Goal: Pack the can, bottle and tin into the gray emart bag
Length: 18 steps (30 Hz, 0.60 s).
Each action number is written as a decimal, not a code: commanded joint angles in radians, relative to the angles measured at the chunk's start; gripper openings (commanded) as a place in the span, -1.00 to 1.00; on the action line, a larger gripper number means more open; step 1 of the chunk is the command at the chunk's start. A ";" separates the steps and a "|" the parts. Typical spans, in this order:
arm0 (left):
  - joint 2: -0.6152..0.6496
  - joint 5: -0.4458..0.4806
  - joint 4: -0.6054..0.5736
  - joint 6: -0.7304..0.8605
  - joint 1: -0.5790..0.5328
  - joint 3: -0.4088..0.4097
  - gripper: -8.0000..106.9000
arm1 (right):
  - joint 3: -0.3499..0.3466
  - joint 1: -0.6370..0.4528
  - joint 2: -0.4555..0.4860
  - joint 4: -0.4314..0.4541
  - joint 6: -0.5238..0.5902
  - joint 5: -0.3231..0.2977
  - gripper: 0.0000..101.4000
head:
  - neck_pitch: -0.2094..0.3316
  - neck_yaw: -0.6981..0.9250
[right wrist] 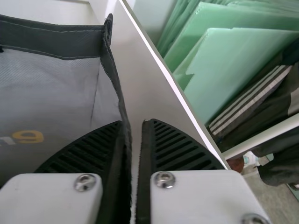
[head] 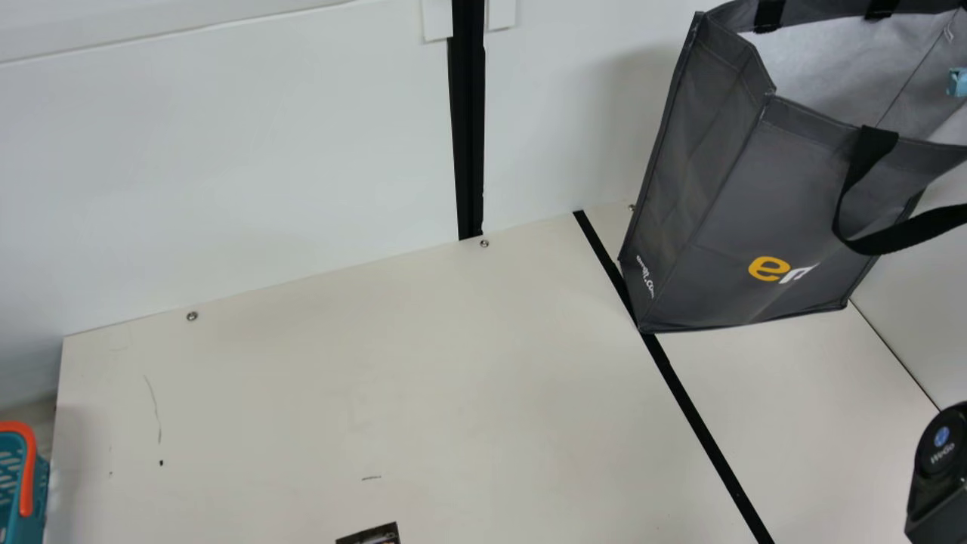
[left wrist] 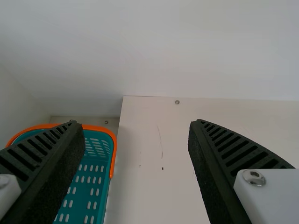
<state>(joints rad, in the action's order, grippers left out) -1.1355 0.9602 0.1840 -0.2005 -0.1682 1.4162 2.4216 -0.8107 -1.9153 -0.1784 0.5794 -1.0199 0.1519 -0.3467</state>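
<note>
Cream tbl (head: 453,378), gray emart bag (head: 702,219), yellow + wht lettering (head: 768,269)

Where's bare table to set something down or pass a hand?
Widest: the table between the teal basket and black stripe, back to the wall. Smaller: right of the stripe, before the gray bag. Crowded: the bag's corner, with the right gripper at its rim.

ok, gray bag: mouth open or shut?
Open. In the main view the gray bag has its rim spread apart, and the pale lining shows inside.
</note>
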 commanded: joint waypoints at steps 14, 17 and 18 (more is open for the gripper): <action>0.000 0.000 0.000 0.000 0.000 0.000 0.71 | 0.124 0.024 0.001 -0.080 0.020 -0.041 0.51 | 0.023 -0.002; 0.000 0.000 0.000 0.000 0.000 0.000 0.71 | 0.135 0.030 0.003 -0.078 0.022 -0.047 0.71 | 0.023 -0.002; 0.000 0.000 0.000 0.000 0.000 0.000 0.71 | 0.137 0.032 0.003 -0.075 0.024 -0.048 0.78 | 0.023 -0.002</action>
<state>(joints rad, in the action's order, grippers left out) -1.1355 0.9602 0.1840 -0.2005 -0.1682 1.4162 2.5570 -0.7805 -1.9116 -0.2580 0.6022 -1.0644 0.1519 -0.3467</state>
